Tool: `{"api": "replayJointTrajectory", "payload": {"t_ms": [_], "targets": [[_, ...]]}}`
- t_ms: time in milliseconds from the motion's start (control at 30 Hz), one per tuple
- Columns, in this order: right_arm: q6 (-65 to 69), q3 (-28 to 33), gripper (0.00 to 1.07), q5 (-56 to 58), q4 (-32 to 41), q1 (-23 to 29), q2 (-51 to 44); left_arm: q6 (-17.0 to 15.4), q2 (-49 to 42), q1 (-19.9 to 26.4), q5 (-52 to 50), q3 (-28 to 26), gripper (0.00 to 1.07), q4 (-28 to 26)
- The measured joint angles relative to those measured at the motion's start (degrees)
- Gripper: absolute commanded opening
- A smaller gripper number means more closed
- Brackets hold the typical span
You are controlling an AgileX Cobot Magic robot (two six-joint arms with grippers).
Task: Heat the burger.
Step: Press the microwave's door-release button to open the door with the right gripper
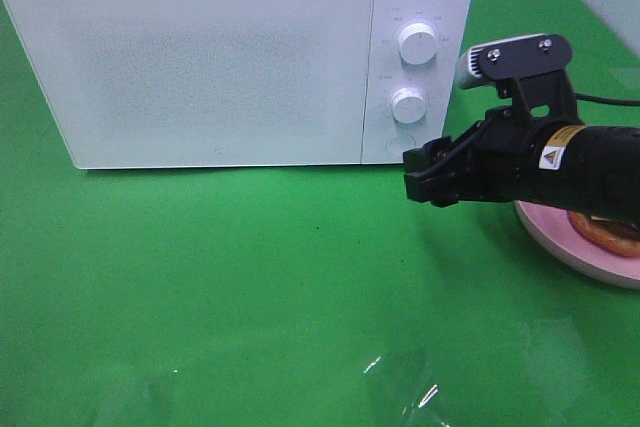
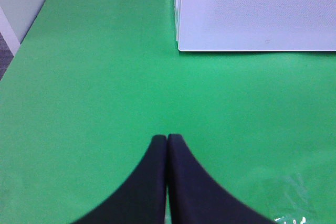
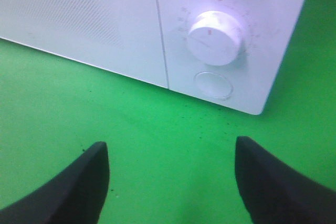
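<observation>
A: Green table (image 1: 250, 287); where was the burger (image 1: 606, 232)?
B: On its pink plate (image 1: 553, 235), partly under the right arm (image 1: 592, 175); the right pincer (image 1: 424, 173) gaped by the microwave (image 1: 200, 57). Left pincer (image 2: 167, 141) was clenched on nothing.

A round burger (image 1: 606, 234) rests flat on a round pink plate (image 1: 556, 235) on the green counter (image 1: 250, 297), close to the counter's right edge and roughly midway between its far and near edges. Only a curved strip of it shows: a golden-brown bun edge with a darker reddish-brown band along it. The rest lies hidden under the black arm (image 1: 600, 172) passing above it, and the plate's pale pink rim shows on its left side.
</observation>
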Motion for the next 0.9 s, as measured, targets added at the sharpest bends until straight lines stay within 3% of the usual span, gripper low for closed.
{"api": "replayJointTrajectory", "payload": {"t_ms": [267, 300, 333, 367, 433, 467, 500, 533, 600, 900], "targets": [[2.3, -1.3, 0.49, -4.5, 0.3, 1.9, 6.6, 0.0, 0.0, 0.0, 0.0, 0.0, 0.00, 0.0], [2.6, -2.2, 0.40, -4.6, 0.3, 1.9, 8.1, 0.0, 0.0, 0.0, 0.0, 0.0, 0.00, 0.0], [2.6, -2.2, 0.40, -4.6, 0.3, 1.9, 8.1, 0.0, 0.0, 0.0, 0.0, 0.0, 0.00, 0.0], [2.7, -3.5, 0.31, -4.7, 0.3, 1.9, 9.3, 0.0, 0.0, 0.0, 0.0, 0.0, 0.00, 0.0], [2.7, -4.6, 0.26, -4.9, 0.3, 1.9, 10.4, 0.0, 0.0, 0.0, 0.0, 0.0, 0.00, 0.0], [2.7, -5.8, 0.14, -5.2, 0.3, 1.9, 11.6, 0.0, 0.0, 0.0, 0.0, 0.0, 0.00, 0.0], [2.7, -5.8, 0.14, -5.2, 0.3, 1.9, 11.6, 0.0, 0.0, 0.0, 0.0, 0.0, 0.00, 0.0], [2.7, -6.5, 0.05, -5.2, 0.3, 1.9, 12.2, 0.0, 0.0, 0.0, 0.0, 0.0, 0.00, 0.0], [2.7, -7.6, 0.00, -5.2, 0.3, 1.9, 13.2, 0.0, 0.0, 0.0, 0.0, 0.0, 0.00, 0.0], [7.6, -11.7, 0.00, -5.5, 0.3, 1.9, 18.0, 0.0, 0.0, 0.0, 0.0, 0.0, 0.00, 0.0]]}}
